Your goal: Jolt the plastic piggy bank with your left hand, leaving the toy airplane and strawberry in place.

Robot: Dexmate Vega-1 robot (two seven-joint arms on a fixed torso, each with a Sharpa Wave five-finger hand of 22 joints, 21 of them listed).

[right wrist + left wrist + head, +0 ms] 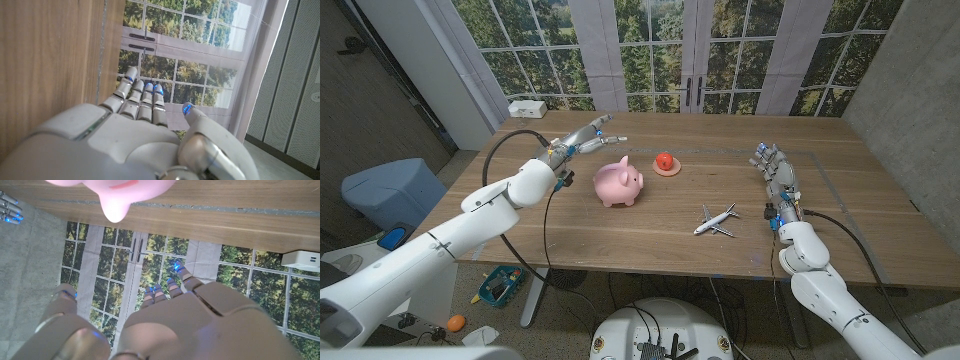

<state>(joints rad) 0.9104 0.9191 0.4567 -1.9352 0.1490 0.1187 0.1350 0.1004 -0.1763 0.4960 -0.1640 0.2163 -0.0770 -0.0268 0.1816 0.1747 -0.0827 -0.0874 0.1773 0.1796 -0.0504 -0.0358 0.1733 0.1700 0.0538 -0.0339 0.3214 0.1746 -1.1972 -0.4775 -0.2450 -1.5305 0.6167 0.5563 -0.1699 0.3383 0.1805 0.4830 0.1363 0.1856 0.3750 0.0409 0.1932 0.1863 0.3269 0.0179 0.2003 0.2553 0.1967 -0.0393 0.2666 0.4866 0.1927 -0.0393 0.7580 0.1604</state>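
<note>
Left hand open, fingers spread and extended, holding nothing, raised above the wooden table just behind and to the left of the piggy bank; no contact visible. In the left wrist view the left hand has fingers apart and the pink pig sits at the frame edge. Piggy bank is pink glossy plastic, upright on its feet, snout toward the robot's right, near table center-left. Strawberry on a small round coaster just beside the pig, farther back. Toy airplane, white, lies well apart toward the right. Right hand on the table's right side, fingers partly bent and slightly apart, holding nothing; same in right wrist view.
</note>
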